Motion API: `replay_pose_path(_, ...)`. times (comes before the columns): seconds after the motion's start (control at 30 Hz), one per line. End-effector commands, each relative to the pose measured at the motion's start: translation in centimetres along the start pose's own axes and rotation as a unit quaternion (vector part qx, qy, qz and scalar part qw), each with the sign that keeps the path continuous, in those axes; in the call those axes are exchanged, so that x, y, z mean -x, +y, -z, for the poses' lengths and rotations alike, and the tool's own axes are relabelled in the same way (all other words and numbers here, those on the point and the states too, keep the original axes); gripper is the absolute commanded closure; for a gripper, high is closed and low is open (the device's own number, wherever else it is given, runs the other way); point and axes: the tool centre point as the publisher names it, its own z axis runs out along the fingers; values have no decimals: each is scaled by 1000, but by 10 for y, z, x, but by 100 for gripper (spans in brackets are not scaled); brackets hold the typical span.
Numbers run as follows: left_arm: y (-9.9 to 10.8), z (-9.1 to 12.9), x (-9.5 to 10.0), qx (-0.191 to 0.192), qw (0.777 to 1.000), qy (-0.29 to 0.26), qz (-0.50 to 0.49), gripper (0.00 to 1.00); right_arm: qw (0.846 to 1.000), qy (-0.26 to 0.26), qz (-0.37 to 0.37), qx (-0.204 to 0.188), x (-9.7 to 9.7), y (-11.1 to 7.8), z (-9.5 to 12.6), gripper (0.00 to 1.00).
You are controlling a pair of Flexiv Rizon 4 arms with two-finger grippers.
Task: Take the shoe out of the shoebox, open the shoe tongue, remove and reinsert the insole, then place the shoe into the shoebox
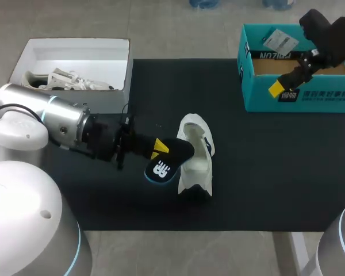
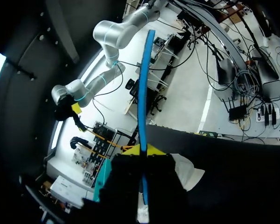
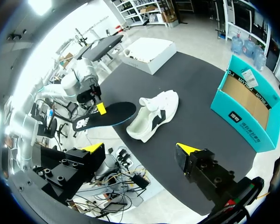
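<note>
Presently grips the black insole [image 1: 163, 167] edge-on, from both sides, in the left pincer [image 1: 158, 150], just beside the white shoe [image 1: 196, 155] lying on the dark worktop [image 1: 264, 161], and holds the right pincer [image 3: 140, 149] wide open and empty near the teal shoebox [image 1: 299, 98] at the far right corner.

Head camera looks down from above; right wrist camera, far off, shares its shoe [image 1: 200, 164]; left wrist hugs the insole [image 2: 143, 84].
</note>
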Motion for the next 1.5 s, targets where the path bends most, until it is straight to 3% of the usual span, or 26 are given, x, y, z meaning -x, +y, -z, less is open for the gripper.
replay_pose_path(0.03, 10, -15, -4, -12, 1000, 8, 8, 100, 1000, 0, -1, -2, 0, 2, -1, 0)
replay_pose_path(0.4, 13, -53, -11, -44, 999, 15, 27, 100, 1000, 0, -1, -2, 0, 2, -1, 0)
replay_pose_path(0.57, 29, -54, -15, -6, 999, 20, 30, 100, 1000, 0, -1, -2, 0, 2, -1, 0)
replay_pose_path(0.8, 46, -46, -20, 13, 999, 14, 50, 100, 1000, 0, -1, -2, 0, 2, -1, 0)
replay_pose_path(1.2, 74, -67, -29, 28, 997, 26, 66, 100, 1000, 0, -1, -2, 0, 2, -1, 0)
replay_pose_path(1.5, 109, -72, -31, 84, 995, 37, 47, 100, 1000, 0, -1, -2, 0, 2, -1, 0)
